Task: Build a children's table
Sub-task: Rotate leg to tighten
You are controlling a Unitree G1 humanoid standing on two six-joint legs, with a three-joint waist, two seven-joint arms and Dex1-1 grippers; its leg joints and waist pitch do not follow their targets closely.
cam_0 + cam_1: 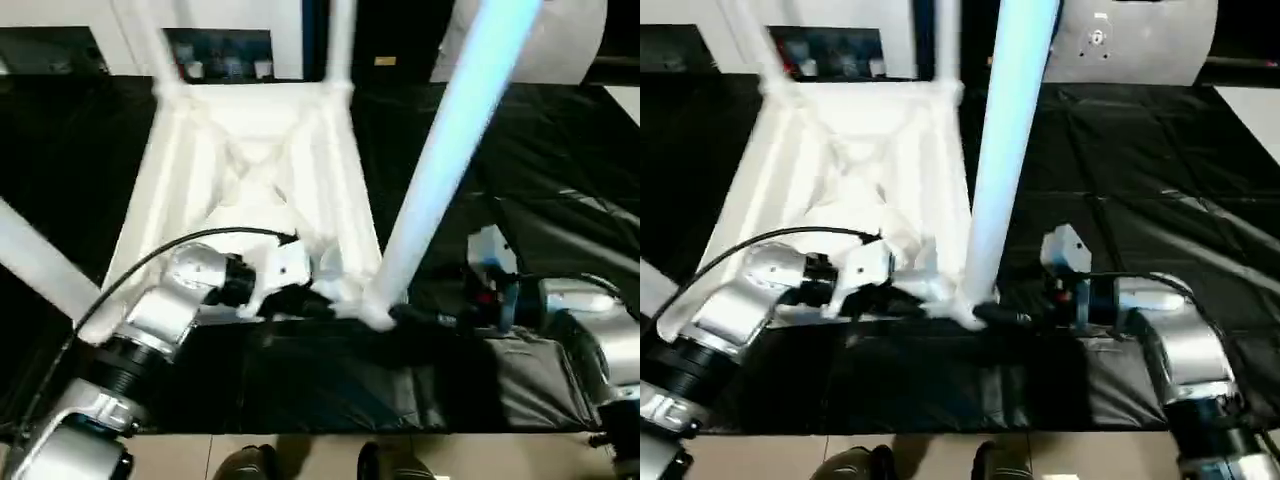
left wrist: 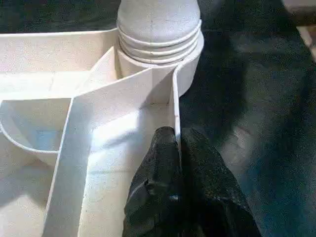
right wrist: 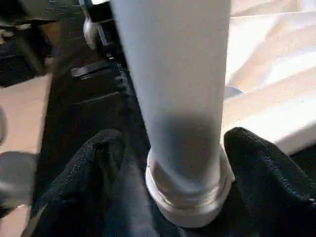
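The table top (image 1: 250, 170) is lying underside-up on the black work surface (image 1: 560, 160), legs already standing in its sockets; the left gripper (image 2: 177, 148) is pinching its rim wall; the right gripper (image 3: 187, 148), jaws wide, is straddling the near leg (image 1: 440, 160) at its base; seating appears nearly finished.

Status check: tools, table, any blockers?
Left tool shut, pinching the tabletop rim wall. Right tool straddling the near-corner leg at its base, fingers either side. Leg stands in its socket. Nothing in the way.

The white plastic square top (image 1: 250, 160) lies underside-up on the black padded tabletop (image 1: 560, 180); a long tapered white tube leg (image 1: 440, 160) stands in its 5 o'clock corner socket (nearest the robot).
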